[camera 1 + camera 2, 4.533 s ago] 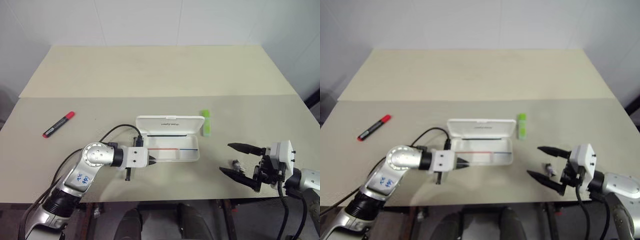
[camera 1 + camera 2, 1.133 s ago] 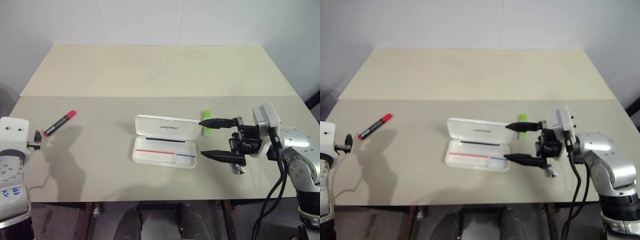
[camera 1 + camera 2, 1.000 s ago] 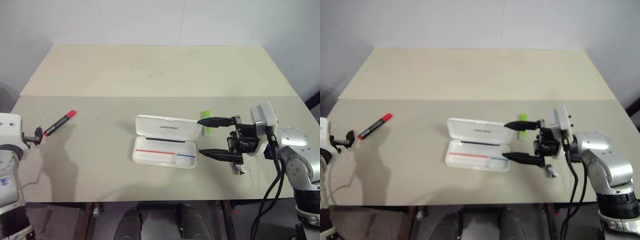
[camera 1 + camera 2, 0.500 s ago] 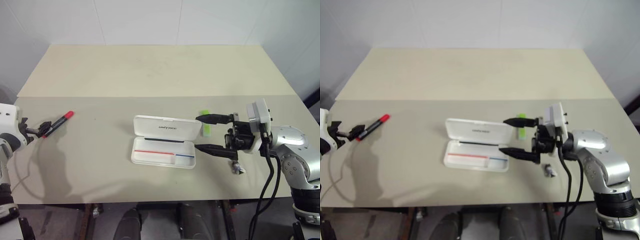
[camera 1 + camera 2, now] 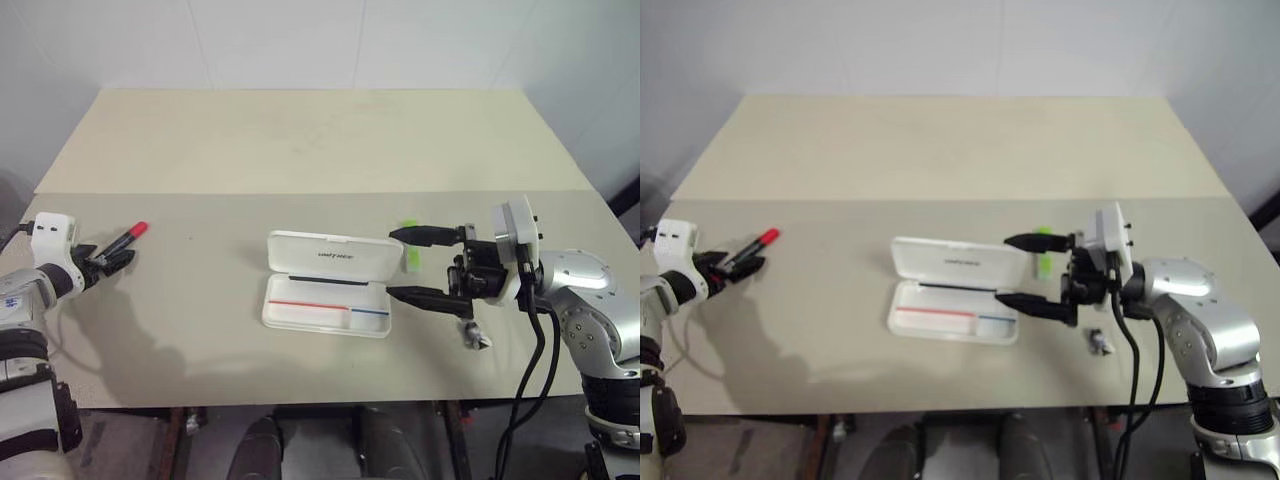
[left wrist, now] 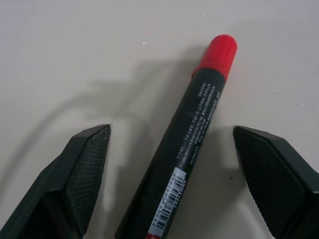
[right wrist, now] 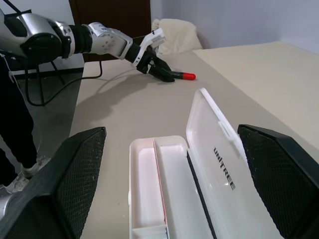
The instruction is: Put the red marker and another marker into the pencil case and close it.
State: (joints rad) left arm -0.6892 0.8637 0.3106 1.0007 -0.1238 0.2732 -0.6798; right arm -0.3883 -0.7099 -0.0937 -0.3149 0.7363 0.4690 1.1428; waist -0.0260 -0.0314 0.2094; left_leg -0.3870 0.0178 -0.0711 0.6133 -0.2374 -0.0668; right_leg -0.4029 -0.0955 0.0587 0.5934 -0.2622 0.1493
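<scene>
Since a second ago our left gripper point(image 5: 112, 262) has come forward and down from the table's left edge, and we are now straddling the near end of the red marker point(image 5: 127, 238) with it, jaws spread wide and one finger point(image 6: 79, 174) on either side of the black barrel without touching it, so we are holding nothing there. That marker is lying on the beige table point(image 5: 200, 330) at its far left, red cap pointing away from us and toward the middle. Moving right, the pencil case point(image 5: 330, 283) is sitting open at the table's centre, its white lid tipped back and its tray showing a thin red and a thin blue stripe; we are seeing nothing else in the tray. Just past the case's right end, our right gripper point(image 5: 400, 264) is hovering with its jaws fully apart and pointing left toward the case, empty. The light-green highlighter point(image 5: 410, 257) is lying on the table just beside the lid's right end, partly hidden behind the upper finger. A small dark grey object point(image 5: 474, 336) is resting near our right wrist, closer to the table's front edge.
</scene>
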